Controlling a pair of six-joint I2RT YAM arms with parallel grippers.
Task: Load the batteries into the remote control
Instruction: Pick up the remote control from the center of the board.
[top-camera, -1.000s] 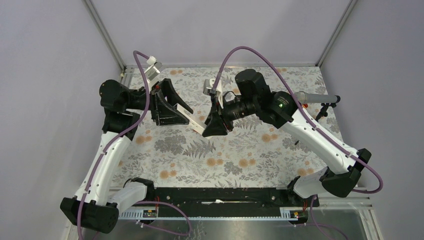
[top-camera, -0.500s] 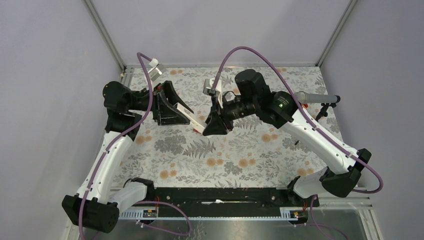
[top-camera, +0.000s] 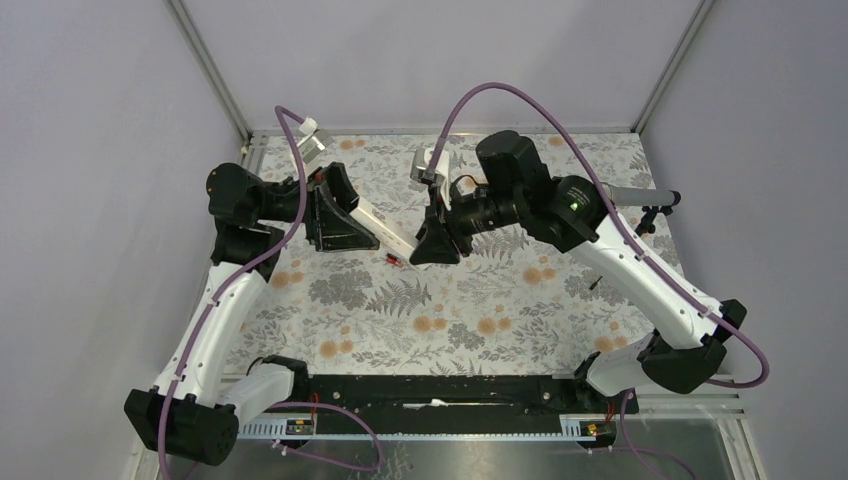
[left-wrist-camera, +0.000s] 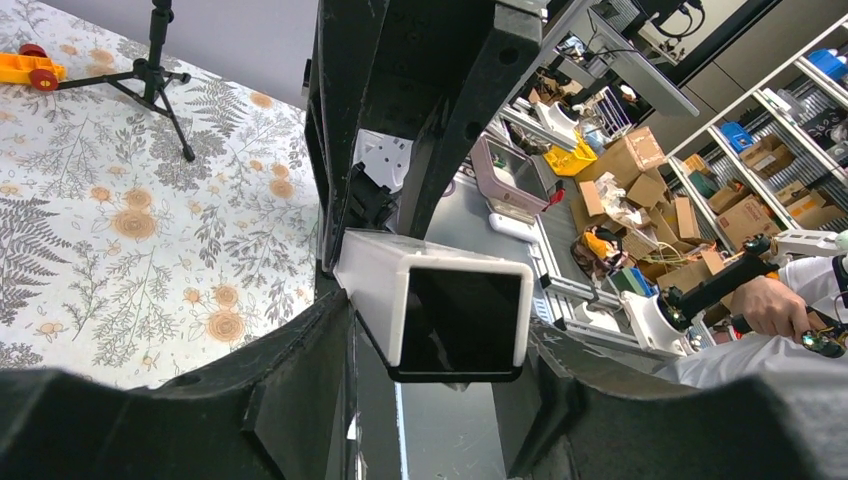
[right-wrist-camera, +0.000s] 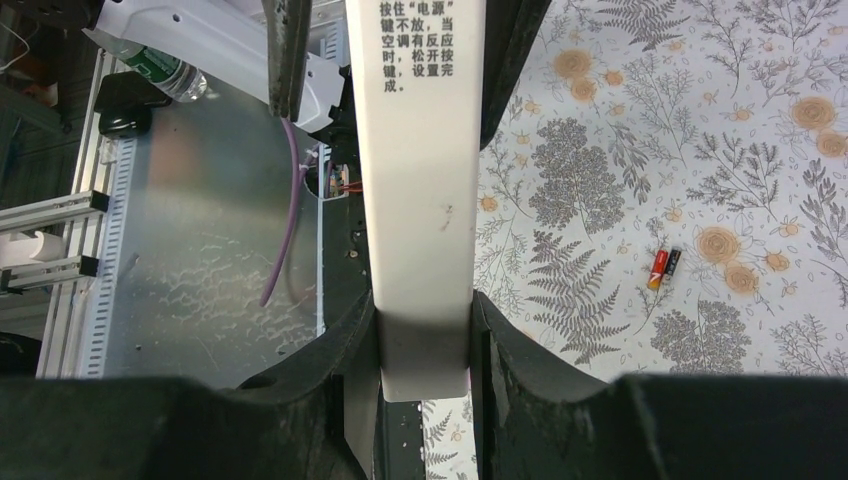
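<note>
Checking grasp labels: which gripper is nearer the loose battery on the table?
The right gripper: the battery lies on the table close by it, while the left gripper is part open around the far end of the remote control.

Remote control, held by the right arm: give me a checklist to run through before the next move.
1. Hold of the left gripper on the remote control: not ok yet.
2. Hold of the right gripper on its other end: ok.
3. A battery in sight on the table: ok.
4. One gripper free to fetch it: not ok, both are at the remote control.
5. Compartment open and facing up: cannot tell.
</note>
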